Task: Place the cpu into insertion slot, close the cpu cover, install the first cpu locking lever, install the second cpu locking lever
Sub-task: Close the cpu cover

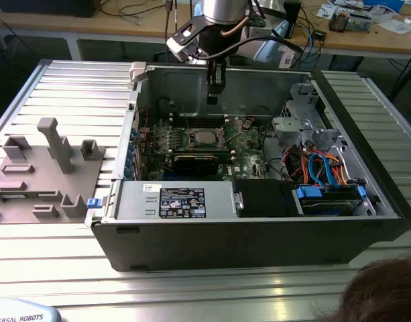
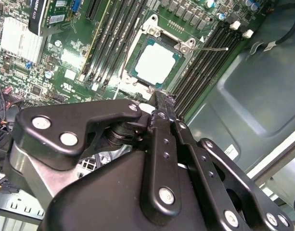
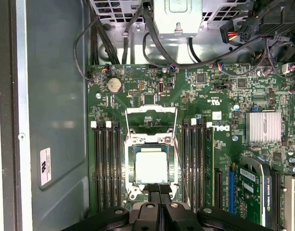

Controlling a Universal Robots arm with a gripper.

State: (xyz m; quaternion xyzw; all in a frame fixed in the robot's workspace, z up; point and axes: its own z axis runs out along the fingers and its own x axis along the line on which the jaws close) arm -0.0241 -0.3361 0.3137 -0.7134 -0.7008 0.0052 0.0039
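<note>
The end effector [image 3: 159, 187] hangs above the board, fingers pressed together and gripping nothing. Just past its tips the cpu [image 3: 151, 166] lies seated in the insertion slot [image 3: 128, 163] — beyond it, the cpu cover [image 3: 151, 111] stands swung open.

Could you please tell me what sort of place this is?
Probably a robotics lab or workshop: an opened computer case sits on a slotted aluminium table, a robot arm hangs over it, and cable-strewn workbenches stand behind.
</note>
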